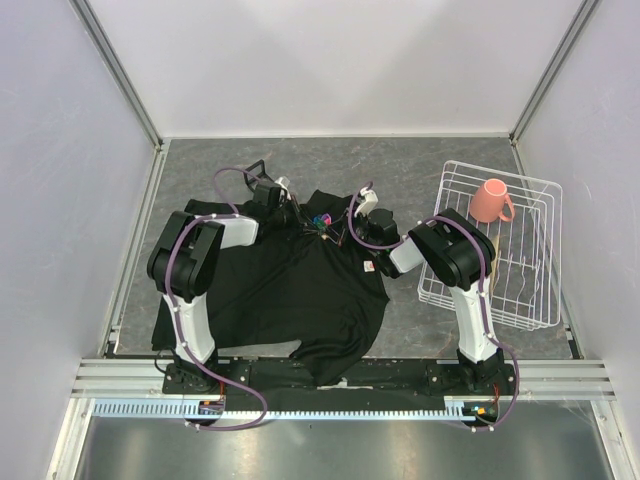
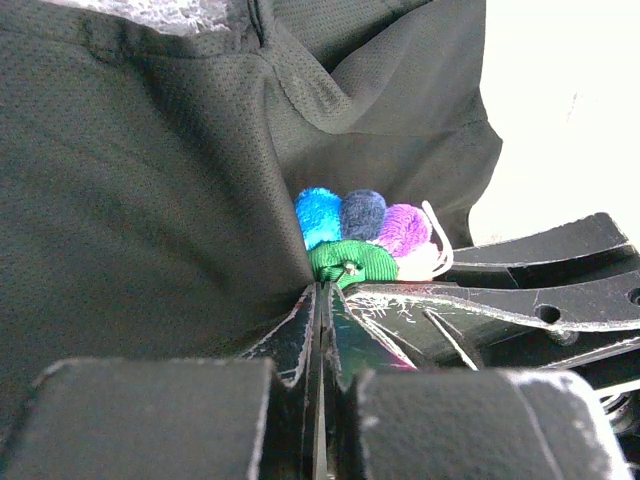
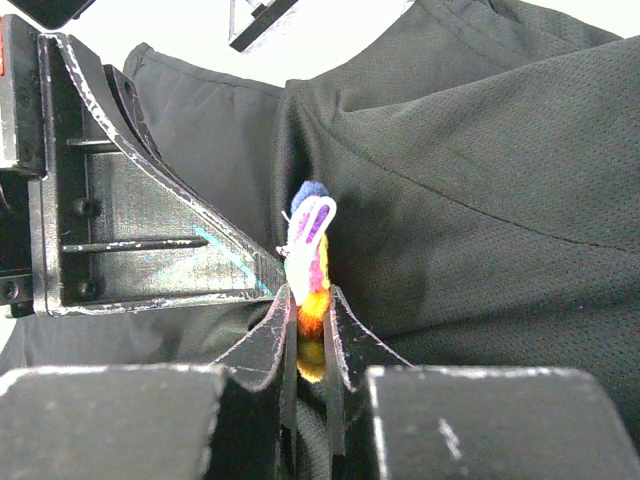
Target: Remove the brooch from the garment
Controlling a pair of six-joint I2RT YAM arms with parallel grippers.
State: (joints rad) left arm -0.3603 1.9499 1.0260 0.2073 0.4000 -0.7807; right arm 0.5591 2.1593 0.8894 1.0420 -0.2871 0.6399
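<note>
Soft, light brooch (image 1: 321,218) at the far end of the floppy garment (image 1: 300,290).
The right gripper (image 3: 312,312) squeezes its fuzzy edge, a good place to hold; the left gripper (image 2: 318,300) is pinched closed on the cloth beside it.

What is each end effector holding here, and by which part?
The right end effector pinches the small multicoloured flower-like brooch by its orange-yellow edge. The left end effector pinches black T-shirt fabric beside it.

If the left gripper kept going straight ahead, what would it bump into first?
Most likely the brooch: its green part sits right at the tips of the left gripper, which looks pinched shut on the black shirt. Shirt folds lie just behind it.
</note>
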